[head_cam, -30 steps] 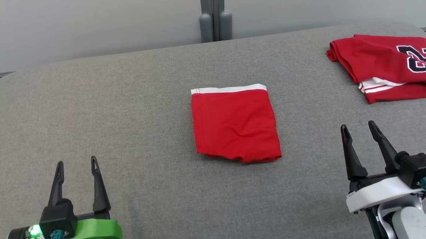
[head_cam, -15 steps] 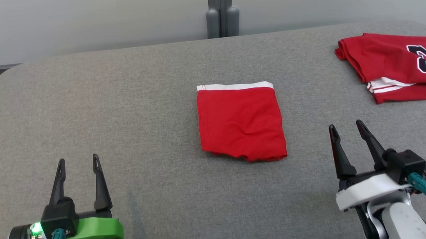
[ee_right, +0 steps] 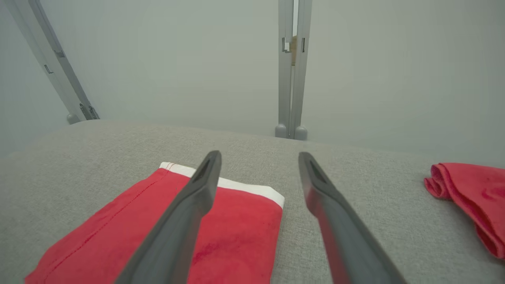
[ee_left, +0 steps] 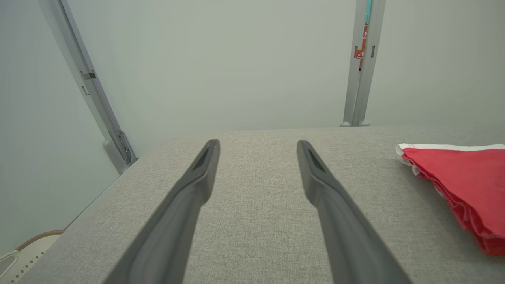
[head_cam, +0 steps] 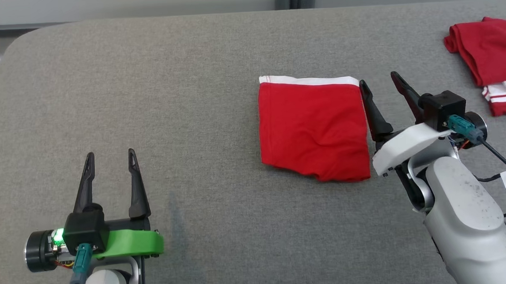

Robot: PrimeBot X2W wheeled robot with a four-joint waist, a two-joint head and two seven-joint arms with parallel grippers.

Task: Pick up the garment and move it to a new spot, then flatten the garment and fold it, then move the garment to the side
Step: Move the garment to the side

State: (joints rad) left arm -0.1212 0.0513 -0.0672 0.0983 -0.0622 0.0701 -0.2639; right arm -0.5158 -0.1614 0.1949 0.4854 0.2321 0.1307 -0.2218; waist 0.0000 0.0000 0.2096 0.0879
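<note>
The garment is a folded red piece with a white band along its far edge, lying flat on the grey padded table. My right gripper is open at the garment's right edge. In the right wrist view the right gripper has one finger over the garment and the other over bare table. Whether it touches the cloth I cannot tell. My left gripper is open near the front left, well apart from the garment. The left wrist view has the left gripper empty, with the garment off to the right.
A second red garment with white stripes lies crumpled at the table's far right, also seen as a red heap in the right wrist view. The table's rounded left corner and a pale wall lie beyond.
The head camera has tilted down and shifted, moving the whole picture. My right gripper has moved forward and leftward up to the garment's right edge. The left gripper has stayed about where it was.
</note>
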